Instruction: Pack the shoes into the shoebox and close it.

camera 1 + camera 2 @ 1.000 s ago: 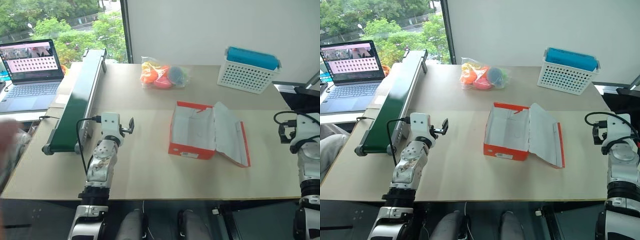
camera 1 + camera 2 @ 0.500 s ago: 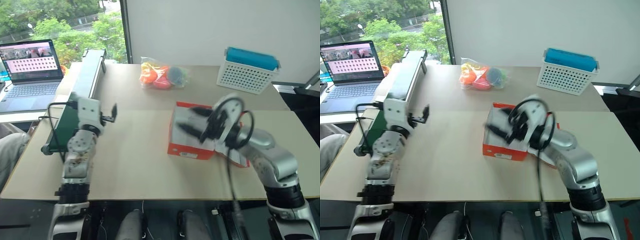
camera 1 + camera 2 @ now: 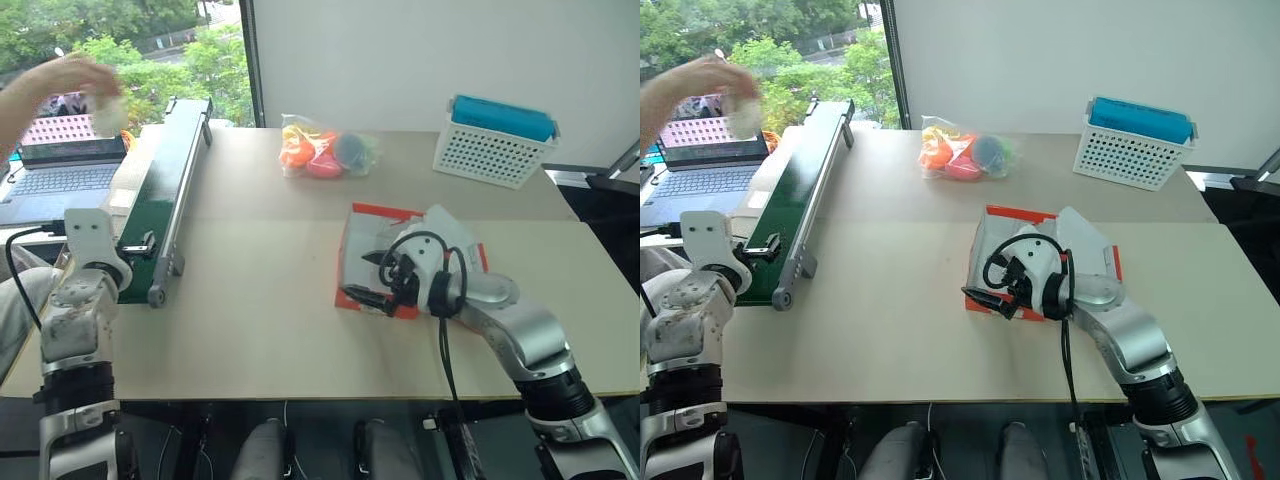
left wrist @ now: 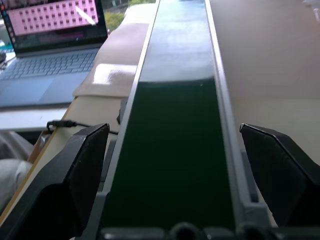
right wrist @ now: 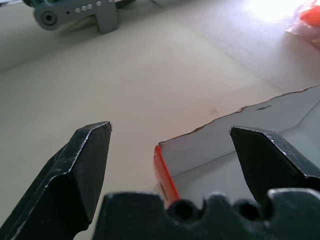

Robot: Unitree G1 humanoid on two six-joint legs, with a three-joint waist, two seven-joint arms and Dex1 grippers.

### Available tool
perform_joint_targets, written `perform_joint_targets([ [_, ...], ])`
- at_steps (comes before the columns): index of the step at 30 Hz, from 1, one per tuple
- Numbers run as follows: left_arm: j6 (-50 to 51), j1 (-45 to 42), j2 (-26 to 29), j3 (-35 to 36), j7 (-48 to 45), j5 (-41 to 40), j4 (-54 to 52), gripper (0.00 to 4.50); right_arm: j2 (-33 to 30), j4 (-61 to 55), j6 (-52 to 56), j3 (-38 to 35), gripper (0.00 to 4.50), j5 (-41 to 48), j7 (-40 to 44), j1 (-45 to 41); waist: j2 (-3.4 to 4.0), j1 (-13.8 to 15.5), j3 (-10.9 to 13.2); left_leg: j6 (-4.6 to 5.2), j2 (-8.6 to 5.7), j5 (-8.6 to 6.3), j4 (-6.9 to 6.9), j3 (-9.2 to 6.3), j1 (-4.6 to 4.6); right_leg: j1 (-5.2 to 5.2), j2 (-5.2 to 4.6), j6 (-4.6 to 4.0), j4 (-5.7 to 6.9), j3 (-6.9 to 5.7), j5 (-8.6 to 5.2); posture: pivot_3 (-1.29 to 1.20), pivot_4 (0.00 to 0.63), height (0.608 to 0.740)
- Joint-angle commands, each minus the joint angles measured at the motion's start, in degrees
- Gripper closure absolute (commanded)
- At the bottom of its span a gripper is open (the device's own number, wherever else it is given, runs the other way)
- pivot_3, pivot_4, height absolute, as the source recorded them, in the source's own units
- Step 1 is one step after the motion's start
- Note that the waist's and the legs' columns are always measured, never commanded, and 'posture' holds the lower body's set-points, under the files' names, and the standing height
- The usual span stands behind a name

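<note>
Over the red-orange cardboard shoebox (image 3: pixel 385 262), lid flung rightward: right hand (image 3: pixel 372 282), fingers apart, empty. Over green conveyor belt (image 3: pixel 160 205): left hand (image 4: pixel 180 185), likewise apart.

Bright daylight, coming in thru the window (image 3: pixel 130 50) at far left; trees outside near blown out. Table (image 3: pixel 260 300) evenly lit, shadows soft & short. Person's hand (image 3: pixel 75 78) motion-blurred. Right wrist view: strong glare on tabletop at far end, fingers (image 5: pixel 82 165) up close out of focus. Left wrist view: pale sheen on conveyor belt (image 4: pixel 177 55).
</note>
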Motion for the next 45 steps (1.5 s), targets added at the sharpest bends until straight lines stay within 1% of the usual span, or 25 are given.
perform_joint_targets([
  [1,0.27,-3.46,1.48,-0.81,-0.59,-0.01,1.27,0.00,1.65,-0.80,-1.33,-1.35,0.05,-1.92,-2.17,-0.68,-0.04,0.06,0.01,0.00,0.00,0.00,0.00,-0.01,0.02,0.03,0.00,0.00,0.00,-0.01,0.00,0.00,0.150,0.699],
  [6,-0.24,-5.81,1.12,-2.01,-1.11,0.13,4.31,0.00,2.55,-0.95,-0.94,-1.51,0.05,-3.84,-3.78,-0.06,-0.06,-0.10,0.01,-0.11,-0.02,0.05,-0.02,0.01,0.01,0.00,-0.01,0.00,-0.04,0.01,0.00,0.00,0.150,0.699],
  [7,-0.45,-6.35,0.94,-2.25,-1.13,0.16,4.99,0.00,2.76,-1.01,-0.84,-1.69,0.05,-4.00,-4.03,0.07,-0.06,-0.21,0.02,-0.34,-0.01,0.18,-0.05,0.03,-0.01,-0.04,-0.01,0.00,-0.03,0.01,0.00,0.00,0.150,0.699],
  [14,-2.40,-9.75,0.78,-4.12,-1.60,0.78,10.01,0.00,3.84,-1.28,-0.21,-2.30,0.05,-5.77,-6.35,1.11,-0.07,-0.27,0.02,-0.05,0.00,0.02,-0.06,0.04,0.03,-0.03,0.00,-0.01,0.01,0.02,0.00,0.00,0.150,0.699],
  [17,-3.17,-10.68,1.23,-4.59,-1.43,1.25,12.15,0.00,4.21,-1.54,0.08,-2.45,0.05,-5.97,-6.75,1.15,-0.08,-0.27,0.03,-0.27,0.00,0.15,-0.06,0.05,0.01,-0.04,0.00,-0.01,-0.01,0.02,0.00,0.00,0.150,0.699],
  [21,-4.23,-11.44,1.53,-4.65,-1.44,1.46,13.92,0.00,4.23,-1.21,0.34,-2.11,0.05,-6.84,-7.37,1.14,-0.08,-0.27,0.03,-0.22,0.00,0.12,-0.06,0.05,0.01,-0.04,0.00,-0.01,0.00,0.02,0.00,0.00,0.150,0.699],
  [24,-4.57,-11.58,1.50,-4.69,-1.41,1.51,14.27,0.00,4.34,-1.17,0.15,-1.55,0.05,-7.44,-7.42,1.41,-0.08,-0.28,0.03,-0.04,0.00,0.01,-0.06,0.04,0.02,-0.05,0.00,-0.01,0.01,0.02,0.00,0.00,0.150,0.699],
  [37,-4.68,-11.41,1.43,-4.28,-0.27,1.67,14.14,0.00,6.31,-0.63,-0.11,-1.23,0.05,-8.91,-7.73,1.38,-0.08,-0.30,0.03,-0.06,0.00,0.02,-0.06,0.04,0.01,-0.05,0.00,-0.01,-0.01,0.02,0.00,0.00,0.150,0.699],
  [45,-7.07,-13.74,2.62,-3.40,0.83,2.18,15.32,0.00,7.30,0.51,-0.60,-1.82,0.05,-9.60,-8.31,0.89,-0.09,-0.27,0.03,-0.06,0.00,0.02,-0.06,0.04,0.01,-0.05,-0.01,-0.01,0.00,0.02,0.00,0.00,0.150,0.699],
])
